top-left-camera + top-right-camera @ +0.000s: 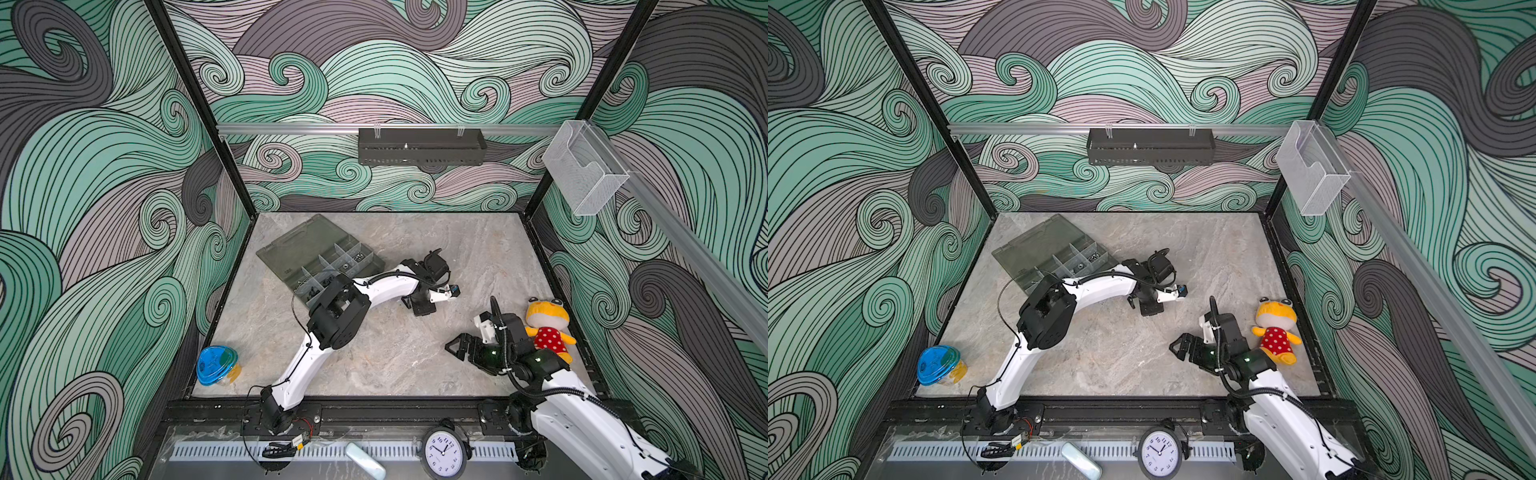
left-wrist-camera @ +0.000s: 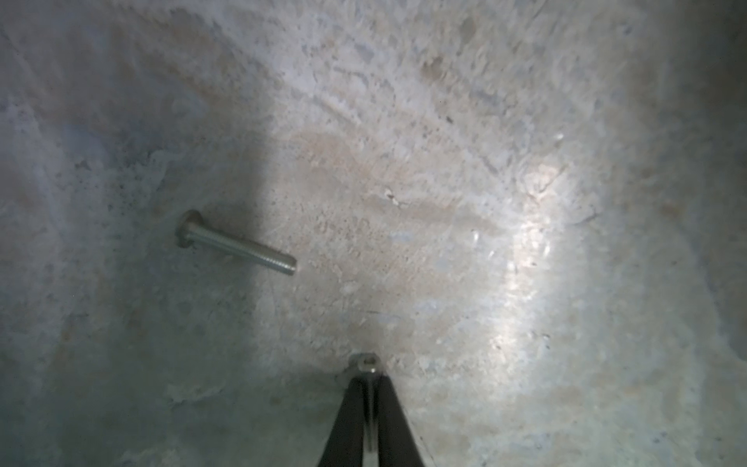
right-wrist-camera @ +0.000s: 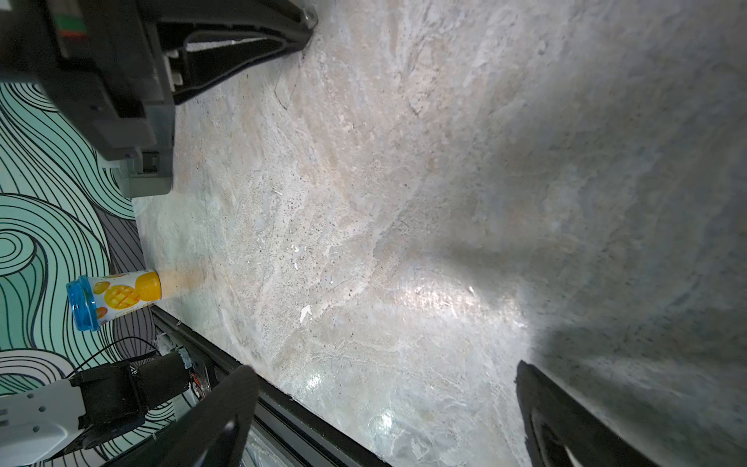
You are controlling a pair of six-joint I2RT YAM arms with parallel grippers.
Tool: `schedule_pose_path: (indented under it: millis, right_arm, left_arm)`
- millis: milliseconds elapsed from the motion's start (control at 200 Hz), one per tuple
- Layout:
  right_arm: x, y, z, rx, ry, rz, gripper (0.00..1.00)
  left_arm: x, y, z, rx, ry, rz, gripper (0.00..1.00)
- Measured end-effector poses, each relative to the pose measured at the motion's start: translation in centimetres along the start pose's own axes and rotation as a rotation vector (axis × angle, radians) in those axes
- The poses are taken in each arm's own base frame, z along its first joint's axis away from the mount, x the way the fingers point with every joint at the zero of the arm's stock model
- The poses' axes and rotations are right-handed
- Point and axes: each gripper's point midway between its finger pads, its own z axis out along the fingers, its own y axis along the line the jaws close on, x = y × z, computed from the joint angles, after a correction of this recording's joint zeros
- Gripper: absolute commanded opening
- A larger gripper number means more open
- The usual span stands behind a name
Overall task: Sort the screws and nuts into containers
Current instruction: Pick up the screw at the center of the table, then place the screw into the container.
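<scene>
My left gripper points down at the middle of the table, shut on a thin silver screw. The screw's socket head sticks out past the fingertips, just above the stone top. A second silver screw lies flat on the table a short way off. The containers are the compartments of an open grey-olive organiser box at the back left, seen in both top views. Some compartments hold small dark and silver pieces. My right gripper rests open and empty near the front right.
A blue-lidded mango tub stands at the front left corner. A yellow plush toy lies beside the right arm. On the walls hang a black tray and a white mesh box. A clock sits beyond the front rail.
</scene>
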Motion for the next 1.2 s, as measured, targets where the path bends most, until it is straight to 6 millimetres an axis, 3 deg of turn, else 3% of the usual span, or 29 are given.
schedule_pose_path:
  millis: [130, 225, 300, 440, 500, 565, 731, 886, 1001, 1201]
  right_arm:
    - [-0.5, 0.5, -0.2, -0.002, -0.004, -0.017, 1.00]
    - [-1.6, 1.7, -0.6, -0.011, -0.014, -0.047, 1.00]
    - [-3.0, 3.1, -0.9, -0.025, -0.028, -0.078, 0.99]
    - [-5.5, 6.2, -0.7, -0.065, -0.031, -0.138, 1.00]
    - [-6.2, 7.6, -0.4, -0.082, -0.026, -0.166, 1.00]
    - [-6.7, 9.3, 0.1, -0.104, -0.013, -0.207, 0.99]
    - [-5.9, 13.6, 1.2, -0.176, 0.024, -0.320, 1.00]
    - [-5.0, 14.6, 2.1, -0.205, 0.043, -0.340, 1.00]
    - [-4.7, 13.9, 2.3, -0.197, 0.043, -0.327, 1.00]
    - [-4.3, 13.1, 2.3, -0.183, 0.039, -0.317, 1.00]
  left_arm:
    - [1.3, 0.1, -0.7, 0.003, -0.009, -0.046, 0.07]
    - [3.0, 0.9, -2.8, 0.002, -0.034, -0.114, 0.06]
    - [4.4, 2.9, -6.0, -0.034, -0.085, -0.187, 0.06]
    - [7.8, 8.3, -13.6, -0.170, -0.217, -0.343, 0.06]
    - [10.4, 10.4, -16.3, -0.237, -0.252, -0.421, 0.06]
    - [13.5, 12.0, -17.8, -0.292, -0.253, -0.504, 0.06]
    - [23.0, 13.7, -17.1, -0.362, -0.132, -0.742, 0.06]
    - [29.8, 14.6, -17.1, -0.412, -0.050, -0.937, 0.06]
    - [32.8, 15.6, -18.0, -0.460, -0.038, -1.031, 0.06]
    - [34.9, 15.6, -17.0, -0.461, 0.009, -1.092, 0.07]
